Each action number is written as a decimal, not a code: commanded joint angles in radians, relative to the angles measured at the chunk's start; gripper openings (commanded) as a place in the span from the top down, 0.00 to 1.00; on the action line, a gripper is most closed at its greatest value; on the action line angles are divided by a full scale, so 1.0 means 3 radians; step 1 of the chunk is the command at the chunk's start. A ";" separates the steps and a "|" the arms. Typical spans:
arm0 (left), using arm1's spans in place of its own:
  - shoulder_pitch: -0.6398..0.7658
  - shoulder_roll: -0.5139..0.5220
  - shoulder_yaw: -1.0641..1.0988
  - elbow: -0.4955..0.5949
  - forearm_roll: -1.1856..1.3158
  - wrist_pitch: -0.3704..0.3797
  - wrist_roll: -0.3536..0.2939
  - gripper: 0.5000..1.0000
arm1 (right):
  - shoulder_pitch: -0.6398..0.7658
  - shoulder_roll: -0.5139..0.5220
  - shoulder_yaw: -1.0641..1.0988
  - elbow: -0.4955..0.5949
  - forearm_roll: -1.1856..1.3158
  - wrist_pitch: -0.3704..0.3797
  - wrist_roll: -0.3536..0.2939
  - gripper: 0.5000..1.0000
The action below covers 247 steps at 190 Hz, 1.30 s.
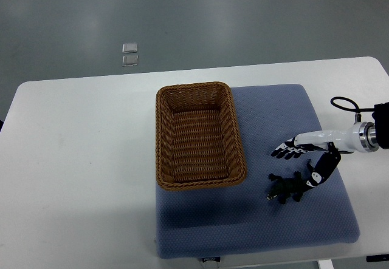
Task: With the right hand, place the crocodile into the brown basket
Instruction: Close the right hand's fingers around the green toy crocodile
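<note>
A small dark crocodile toy lies on the blue mat, to the right of the brown wicker basket. My right hand comes in from the right edge and hovers just above and right of the toy. Its fingers are stretched out toward the left, and the thumb points down to the toy's tail end. Nothing is held in the hand. The basket's inside shows nothing in it.
The mat lies on a white table. A black cable loops above my right wrist. Grey floor lies beyond the table's far edge, with a small clear object on it.
</note>
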 commanded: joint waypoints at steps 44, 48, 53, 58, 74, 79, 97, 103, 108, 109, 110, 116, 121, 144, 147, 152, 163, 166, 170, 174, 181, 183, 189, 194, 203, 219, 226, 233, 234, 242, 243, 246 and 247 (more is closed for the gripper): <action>0.0000 0.0000 0.0000 0.0008 0.0001 0.0002 0.0000 0.00 | -0.0276 0.0048 0.0080 -0.0054 -0.0261 -0.0137 0.0084 0.15; 0.0000 0.0000 0.0000 0.0008 0.0001 0.0002 0.0000 0.00 | -0.0286 0.0054 0.0080 -0.0059 -0.0276 -0.0147 0.0094 0.15; 0.0000 0.0000 0.0000 0.0008 0.0001 0.0002 0.0000 0.00 | -0.0301 0.0064 0.0080 -0.0059 -0.0301 -0.0157 0.0110 0.16; 0.0000 0.0000 0.0000 0.0008 0.0001 0.0002 0.0000 0.00 | -0.0307 0.0069 0.0080 -0.0064 -0.0322 -0.0162 0.0115 0.16; 0.0000 0.0000 0.0000 0.0013 0.0001 0.0002 0.0000 0.00 | -0.0342 0.0079 0.0080 -0.0090 -0.0378 -0.0218 0.0130 0.16; 0.0000 0.0000 0.0000 0.0013 0.0001 0.0002 0.0000 0.00 | -0.0347 0.0084 0.0080 -0.0095 -0.0388 -0.0239 0.0135 0.16; 0.0000 0.0000 0.0000 0.0013 0.0001 0.0002 0.0000 0.00 | -0.0378 0.0100 0.0080 -0.0100 -0.0414 -0.0285 0.0135 0.17; 0.0000 0.0000 0.0000 0.0013 0.0001 0.0002 0.0000 0.00 | -0.0393 0.0105 0.0080 -0.0105 -0.0429 -0.0295 0.0145 0.17; 0.0000 0.0000 0.0000 0.0013 0.0001 0.0002 0.0000 0.00 | -0.0399 0.0110 0.0080 -0.0105 -0.0439 -0.0300 0.0161 0.17; 0.0000 0.0000 0.0000 0.0013 0.0001 0.0002 0.0000 0.00 | -0.0404 0.0110 0.0080 -0.0110 -0.0450 -0.0305 0.0166 0.17; 0.0000 0.0000 0.0000 0.0013 0.0001 0.0002 0.0000 0.00 | -0.0404 0.0110 0.0080 -0.0110 -0.0450 -0.0305 0.0166 0.17; 0.0000 0.0000 0.0000 0.0013 0.0001 0.0002 0.0000 0.00 | -0.0409 0.0110 0.0080 -0.0120 -0.0475 -0.0326 0.0186 0.17; 0.0000 0.0000 0.0000 0.0013 0.0001 0.0002 0.0000 0.00 | -0.0419 0.0115 0.0080 -0.0125 -0.0491 -0.0341 0.0197 0.18; 0.0000 0.0000 0.0000 0.0013 0.0001 0.0002 0.0000 0.00 | -0.0465 0.0140 0.0080 -0.0151 -0.0593 -0.0454 0.0243 0.30; 0.0000 0.0000 0.0000 0.0013 0.0001 0.0002 0.0000 0.00 | -0.0470 0.0140 0.0080 -0.0151 -0.0603 -0.0459 0.0248 0.31; 0.0000 0.0000 0.0000 0.0013 0.0001 0.0002 0.0000 0.00 | -0.0485 0.0140 0.0080 -0.0161 -0.0629 -0.0474 0.0258 0.37; 0.0000 0.0000 0.0000 0.0013 0.0001 0.0002 0.0000 0.00 | -0.0506 0.0146 0.0080 -0.0166 -0.0664 -0.0495 0.0289 0.48; 0.0000 0.0000 0.0000 0.0013 0.0001 0.0002 0.0000 0.00 | -0.0506 0.0140 0.0080 -0.0166 -0.0675 -0.0500 0.0294 0.52; 0.0000 0.0000 0.0000 0.0013 0.0001 0.0002 0.0000 0.00 | -0.0511 0.0140 0.0080 -0.0166 -0.0690 -0.0505 0.0304 0.61; 0.0000 0.0000 0.0000 0.0013 0.0001 0.0002 0.0000 0.00 | -0.0511 0.0140 0.0080 -0.0166 -0.0700 -0.0505 0.0314 0.70; 0.0000 0.0000 0.0000 0.0013 0.0001 0.0002 0.0000 0.00 | -0.0511 0.0135 0.0080 -0.0166 -0.0721 -0.0510 0.0329 0.84; 0.0000 0.0000 0.0000 0.0013 0.0001 0.0002 0.0000 0.00 | -0.0511 0.0130 0.0080 -0.0166 -0.0726 -0.0510 0.0340 0.87; 0.0000 0.0000 0.0000 0.0013 0.0001 0.0002 0.0000 0.00 | -0.0516 0.0130 0.0085 -0.0166 -0.0746 -0.0510 0.0370 0.95; 0.0000 0.0000 0.0000 0.0013 0.0001 0.0002 0.0000 0.00 | -0.0511 0.0125 0.0085 -0.0166 -0.0756 -0.0515 0.0386 0.97; 0.0000 0.0000 0.0000 0.0013 0.0001 0.0002 0.0000 0.00 | -0.0511 0.0120 0.0085 -0.0166 -0.0767 -0.0515 0.0416 1.00; 0.0000 0.0000 0.0000 0.0018 0.0001 0.0002 0.0000 0.00 | -0.0506 0.0110 0.0085 -0.0166 -0.0772 -0.0515 0.0422 1.00; 0.0000 0.0000 0.0000 0.0018 0.0001 0.0002 0.0000 0.00 | -0.0501 0.0105 0.0090 -0.0166 -0.0772 -0.0515 0.0422 1.00; 0.0000 0.0000 0.0000 0.0018 0.0001 0.0002 0.0000 0.00 | -0.0496 0.0100 0.0090 -0.0166 -0.0767 -0.0515 0.0422 1.00; 0.0000 0.0000 0.0000 0.0013 0.0001 0.0002 0.0000 0.00 | -0.0491 0.0094 0.0090 -0.0166 -0.0767 -0.0515 0.0422 1.00; 0.0000 0.0000 0.0000 0.0013 0.0001 0.0002 0.0000 0.00 | -0.0475 0.0089 0.0090 -0.0166 -0.0767 -0.0515 0.0427 1.00; 0.0000 0.0000 0.0000 0.0013 0.0001 0.0002 0.0000 0.00 | -0.0470 0.0089 0.0090 -0.0166 -0.0767 -0.0515 0.0427 1.00; 0.0000 0.0000 0.0000 0.0013 0.0001 0.0002 0.0000 0.00 | -0.0465 0.0084 0.0090 -0.0166 -0.0767 -0.0515 0.0432 1.00; 0.0000 0.0000 0.0000 0.0013 0.0001 0.0002 0.0000 0.00 | -0.0465 0.0084 0.0095 -0.0166 -0.0767 -0.0510 0.0437 1.00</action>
